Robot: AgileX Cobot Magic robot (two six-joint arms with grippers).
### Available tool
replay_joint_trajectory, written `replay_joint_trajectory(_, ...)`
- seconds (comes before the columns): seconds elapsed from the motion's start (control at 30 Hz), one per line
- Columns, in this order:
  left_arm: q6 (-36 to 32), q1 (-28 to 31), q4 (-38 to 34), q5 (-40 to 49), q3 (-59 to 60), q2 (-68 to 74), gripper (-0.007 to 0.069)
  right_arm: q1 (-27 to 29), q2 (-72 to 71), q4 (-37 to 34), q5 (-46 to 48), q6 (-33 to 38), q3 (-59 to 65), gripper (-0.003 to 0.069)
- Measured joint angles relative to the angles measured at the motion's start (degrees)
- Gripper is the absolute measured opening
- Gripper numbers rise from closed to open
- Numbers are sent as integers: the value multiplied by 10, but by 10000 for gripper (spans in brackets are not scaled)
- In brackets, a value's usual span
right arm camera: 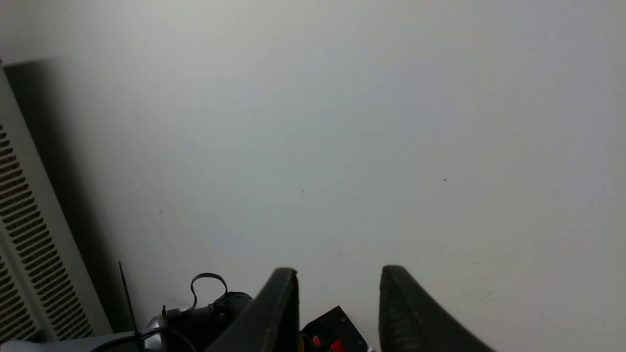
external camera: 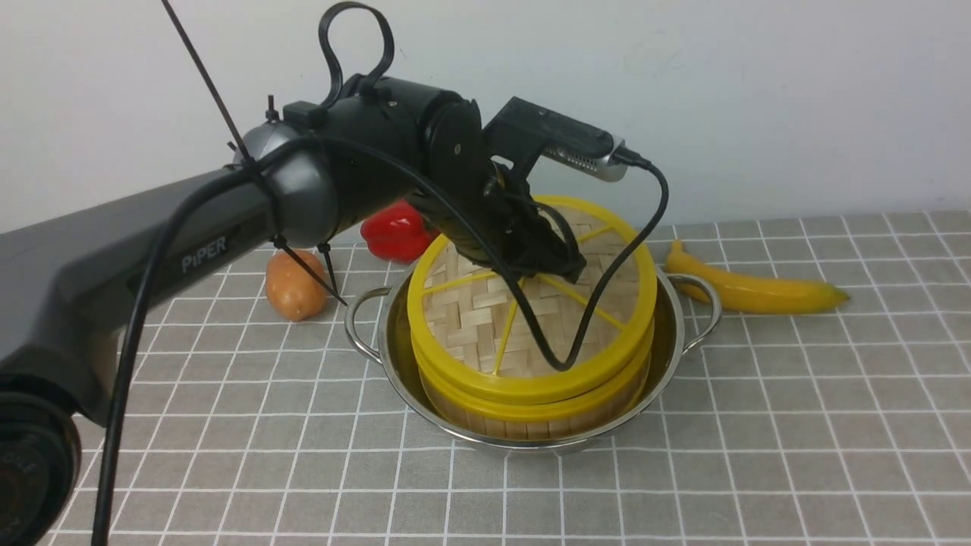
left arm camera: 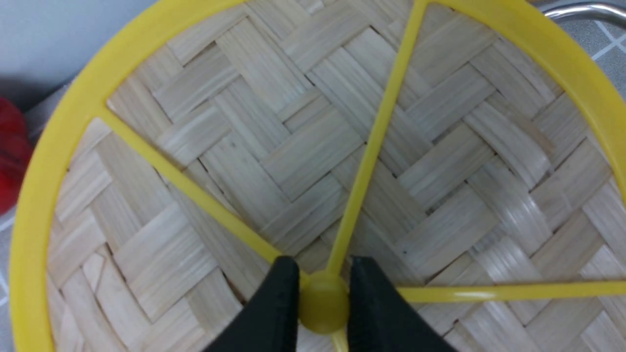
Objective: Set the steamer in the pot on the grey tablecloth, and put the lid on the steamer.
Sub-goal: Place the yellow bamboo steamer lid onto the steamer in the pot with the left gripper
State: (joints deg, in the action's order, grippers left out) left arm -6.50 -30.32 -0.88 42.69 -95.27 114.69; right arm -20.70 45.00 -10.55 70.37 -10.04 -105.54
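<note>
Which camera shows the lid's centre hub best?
The left wrist view: centre hub close up, pinched by the left gripper. In the front view the arm hides it; the right wrist view misses the lid.

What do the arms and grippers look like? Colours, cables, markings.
Left arm: dark grey links, glossy black wrist, white PiPER lettering, black cable fastened by black zip ties, black-and-silver wrist camera. Left gripper and right gripper: black tapered fingers.
</note>
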Motion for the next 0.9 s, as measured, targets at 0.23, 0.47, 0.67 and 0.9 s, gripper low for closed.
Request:
replay_joint_trajectory(0.23, 0, 0, -1, 21, 0, 0, 116, 0, 0, -1, 0, 0, 0, 252)
replay_joint_trajectory(0.47, 0, 0, -1, 22, 0, 0, 116, 0, 0, -5, 0, 0, 0, 252)
replay_joint_trajectory(0.67, 0, 0, -1, 22, 0, 5, 116, 0, 0, -7, 0, 0, 0, 252)
replay_joint_trajectory(0.9, 0, 0, -1, -7, 0, 17, 116, 0, 0, -11, 0, 0, 0, 252)
